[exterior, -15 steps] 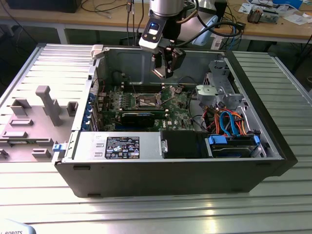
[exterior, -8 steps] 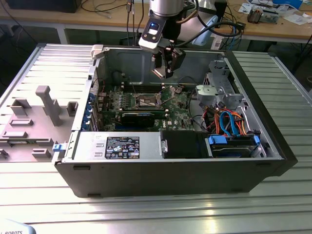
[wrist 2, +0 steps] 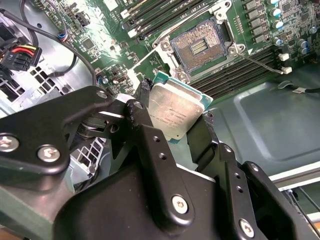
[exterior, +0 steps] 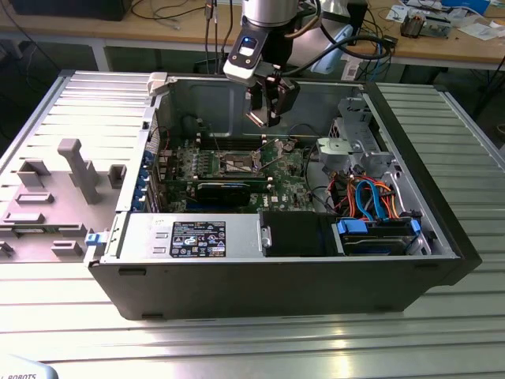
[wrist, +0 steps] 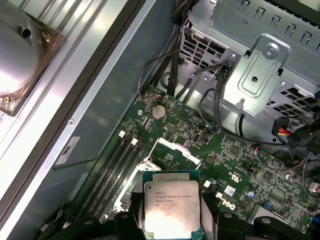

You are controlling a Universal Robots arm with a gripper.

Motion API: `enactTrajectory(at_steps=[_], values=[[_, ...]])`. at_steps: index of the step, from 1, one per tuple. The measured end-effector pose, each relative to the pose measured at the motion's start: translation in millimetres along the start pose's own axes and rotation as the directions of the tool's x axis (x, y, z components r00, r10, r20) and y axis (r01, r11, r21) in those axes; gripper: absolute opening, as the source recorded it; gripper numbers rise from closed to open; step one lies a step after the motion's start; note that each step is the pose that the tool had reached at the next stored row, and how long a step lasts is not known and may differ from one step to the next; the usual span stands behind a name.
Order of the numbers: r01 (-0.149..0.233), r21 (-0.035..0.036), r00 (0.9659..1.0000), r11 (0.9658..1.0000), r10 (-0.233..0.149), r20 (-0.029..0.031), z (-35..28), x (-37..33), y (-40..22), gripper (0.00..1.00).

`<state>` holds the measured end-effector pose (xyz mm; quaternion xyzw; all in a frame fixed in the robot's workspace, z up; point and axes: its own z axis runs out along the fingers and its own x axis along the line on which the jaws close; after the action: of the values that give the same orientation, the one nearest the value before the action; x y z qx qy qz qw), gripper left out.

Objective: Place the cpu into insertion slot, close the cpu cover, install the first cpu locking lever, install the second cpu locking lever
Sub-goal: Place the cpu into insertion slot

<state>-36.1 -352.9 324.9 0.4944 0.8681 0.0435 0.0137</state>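
Jaws clamped on edges of small flat square cpu (wrist 2: 175,112), silver-grey metal top | exterior view: black gripper (exterior: 268,110) hangs inside open dark metal computer case (exterior: 237,284), above green circuit board (exterior: 284,178) | second wrist view: cpu apart from square metal-rimmed insertion slot (wrist 2: 197,47), its dark centre uncovered | first wrist view: cpu (wrist: 171,205) sits flat in the grip | risk: a tilted or rotated set-down could likely bend socket contacts
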Motion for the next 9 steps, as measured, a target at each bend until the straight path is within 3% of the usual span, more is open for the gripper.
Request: enactTrajectory(at_steps=[9], values=[[-0.011,-0.0002,0.9999,0.9999,0.011,0.0010,0.1,0.0,0.0,0.54]])
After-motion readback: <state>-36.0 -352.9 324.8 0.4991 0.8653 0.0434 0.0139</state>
